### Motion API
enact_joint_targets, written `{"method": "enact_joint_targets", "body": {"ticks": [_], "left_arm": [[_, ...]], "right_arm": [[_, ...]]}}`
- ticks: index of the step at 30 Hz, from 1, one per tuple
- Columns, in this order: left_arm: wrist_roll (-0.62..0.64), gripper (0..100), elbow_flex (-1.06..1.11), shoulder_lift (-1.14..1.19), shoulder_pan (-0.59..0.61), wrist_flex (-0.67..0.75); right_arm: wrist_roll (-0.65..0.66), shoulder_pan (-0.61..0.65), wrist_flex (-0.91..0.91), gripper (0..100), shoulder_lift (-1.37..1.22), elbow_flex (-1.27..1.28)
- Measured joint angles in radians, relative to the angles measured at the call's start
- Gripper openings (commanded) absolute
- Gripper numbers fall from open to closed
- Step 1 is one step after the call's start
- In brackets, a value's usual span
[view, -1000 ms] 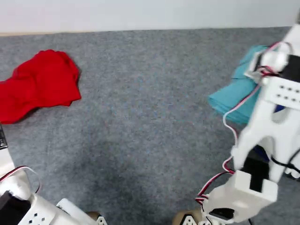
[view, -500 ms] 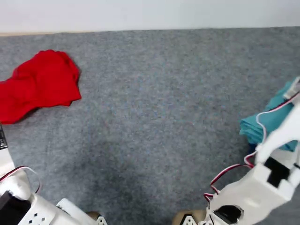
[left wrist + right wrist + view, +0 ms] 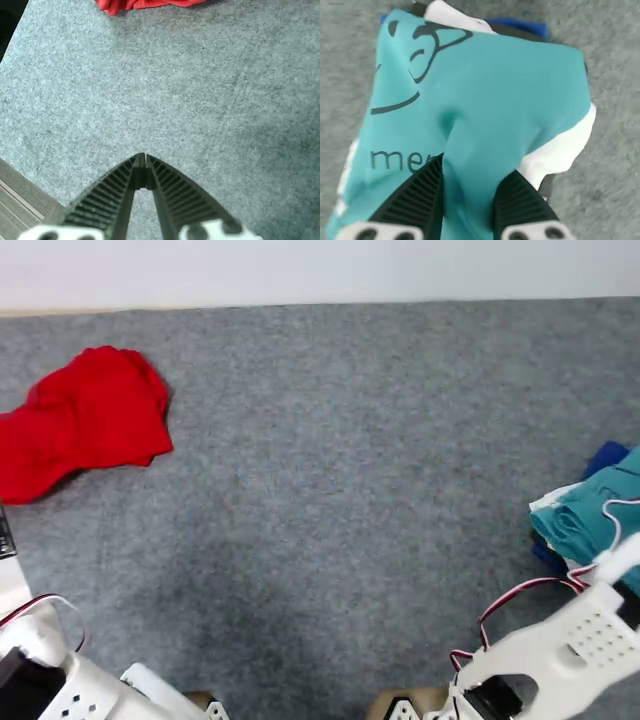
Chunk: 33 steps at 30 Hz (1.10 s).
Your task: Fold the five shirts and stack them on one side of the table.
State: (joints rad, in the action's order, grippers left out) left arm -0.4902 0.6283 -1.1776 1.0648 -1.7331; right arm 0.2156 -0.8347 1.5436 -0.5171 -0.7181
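The red shirt [image 3: 85, 420] lies crumpled and unfolded by the left edge of the tabletop, toward the far-left corner. From the high view, a stack of clothes sits at the right edge: a teal shirt [image 3: 590, 520] is on top, a blue shirt [image 3: 605, 457] pokes out on the far side, and a thin white edge [image 3: 548, 502] shows on the side facing the middle of the grey felt cover [image 3: 350, 490].

The right wrist view brings the stack close. The teal shirt [image 3: 480, 100] has a dark line drawing and lettering on it. A white shirt [image 3: 560, 150] lies beneath it, and the blue shirt [image 3: 520, 25] is beyond that. The right gripper [image 3: 475, 170] is clenched on a raised ridge of the teal cloth, 1 ribbed finger on each side of the fold. The high view gives just the white body of the right arm [image 3: 560, 650] at the near-right corner.

The left gripper [image 3: 145, 162] hangs above bare felt with its 2 tips pressed together and nothing between them. The red shirt [image 3: 145, 4] lies well apart from it, and a wooden edge [image 3: 15, 200] runs beside the felt.
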Motion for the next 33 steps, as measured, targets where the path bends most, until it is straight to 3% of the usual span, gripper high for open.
{"method": "enact_joint_targets", "body": {"ticks": [6, 9, 14, 19, 21, 33], "left_arm": [[0.0, 1, 0.0, 0.0, 0.0, 0.0], [0.0, 1, 0.0, 0.0, 0.0, 0.0], [0.0, 1, 0.0, 0.0, 0.0, 0.0], [0.0, 1, 0.0, 0.0, 0.0, 0.0], [0.0, 1, 0.0, 0.0, 0.0, 0.0], [0.0, 1, 0.0, -0.002, 0.0, 0.0]], "right_arm": [[0.061, -0.002, 0.049, 29.2, -0.015, -0.02], [0.015, -0.003, 0.132, 32.3, 0.029, -0.075], [-0.003, 0.055, 0.21, 22.4, 0.138, -0.123], [-0.005, 0.129, 0.21, 0.0, 0.166, -0.068], [-0.005, 0.164, 0.21, 3.2, 0.166, 0.006], [0.049, 0.318, 0.132, 1.0, 0.147, 0.442]]}}
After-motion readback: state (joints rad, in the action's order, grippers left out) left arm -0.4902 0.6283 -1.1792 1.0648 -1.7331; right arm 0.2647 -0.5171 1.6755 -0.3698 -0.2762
